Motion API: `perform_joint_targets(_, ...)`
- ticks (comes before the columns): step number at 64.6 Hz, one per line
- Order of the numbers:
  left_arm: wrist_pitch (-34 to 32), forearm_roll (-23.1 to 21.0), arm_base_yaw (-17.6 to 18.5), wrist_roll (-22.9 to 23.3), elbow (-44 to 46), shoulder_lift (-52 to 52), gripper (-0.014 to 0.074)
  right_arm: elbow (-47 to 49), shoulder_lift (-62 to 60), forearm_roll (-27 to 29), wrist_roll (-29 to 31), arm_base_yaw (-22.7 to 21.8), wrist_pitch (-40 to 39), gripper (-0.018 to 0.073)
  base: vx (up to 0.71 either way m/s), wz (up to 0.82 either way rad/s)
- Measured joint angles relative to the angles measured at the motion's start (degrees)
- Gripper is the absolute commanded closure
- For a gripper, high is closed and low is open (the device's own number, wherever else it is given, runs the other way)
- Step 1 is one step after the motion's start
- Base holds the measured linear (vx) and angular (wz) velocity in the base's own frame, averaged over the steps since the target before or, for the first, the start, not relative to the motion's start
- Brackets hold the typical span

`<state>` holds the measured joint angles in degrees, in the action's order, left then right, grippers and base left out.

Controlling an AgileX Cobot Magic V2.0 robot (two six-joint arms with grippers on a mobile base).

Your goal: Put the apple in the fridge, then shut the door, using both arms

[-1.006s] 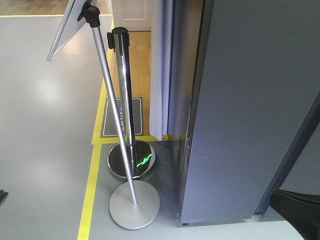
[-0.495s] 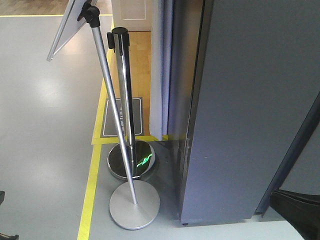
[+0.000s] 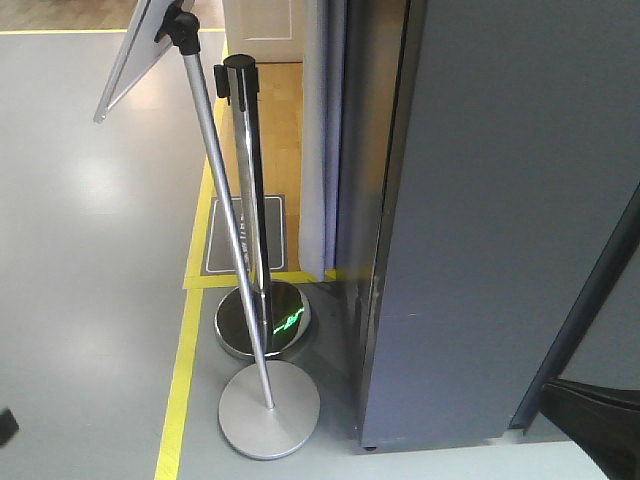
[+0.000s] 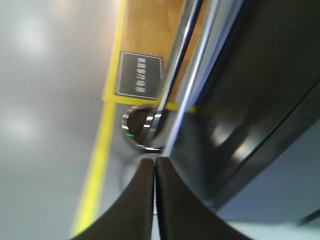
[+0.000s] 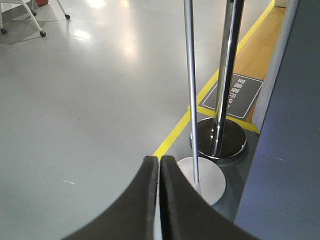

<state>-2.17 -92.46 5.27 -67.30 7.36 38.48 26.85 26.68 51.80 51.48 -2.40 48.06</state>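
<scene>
The left wrist view is blurry. The fridge (image 3: pixel 500 220) runs off the picture's edge; its inside is hidden.

You see a glossy grey floor (image 3: pixel 90 260) with soft patches of reflected light. A yellow tape line (image 3: pixel 180 385) runs across it and borders a strip of wooden flooring (image 3: pixel 285 130). Two chrome poles stand on round bases: an upright stanchion (image 3: pixel 247 190) and a thinner leaning sign stand (image 3: pixel 225 235), its flat base (image 3: pixel 268 410) just in front. A dark floor sign (image 3: pixel 245 235) lies behind them. A white chair (image 5: pixel 20 12) stands far off.
</scene>
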Motion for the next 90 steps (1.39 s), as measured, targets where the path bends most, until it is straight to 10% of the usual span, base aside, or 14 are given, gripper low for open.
perform_joint_targets(24,0.2,-0.4,0.0,40.6,0.0,0.0,0.0602,0.0,0.0,0.0,0.0,0.0,0.0,0.0564,0.00,0.00)
perform_joint_targets(40,-0.2,3.1,0.0,42.7,-4.1,0.0,0.0602,0.0,0.0,0.0,0.0,0.0,0.0,0.0564,0.00,0.00)
perform_joint_targets(90,-8.8,50.3,0.0,46.3,-7.6,-20.2,0.0602,0.0,0.0,0.0,0.0,0.0,0.0,0.0564,0.00,0.00)
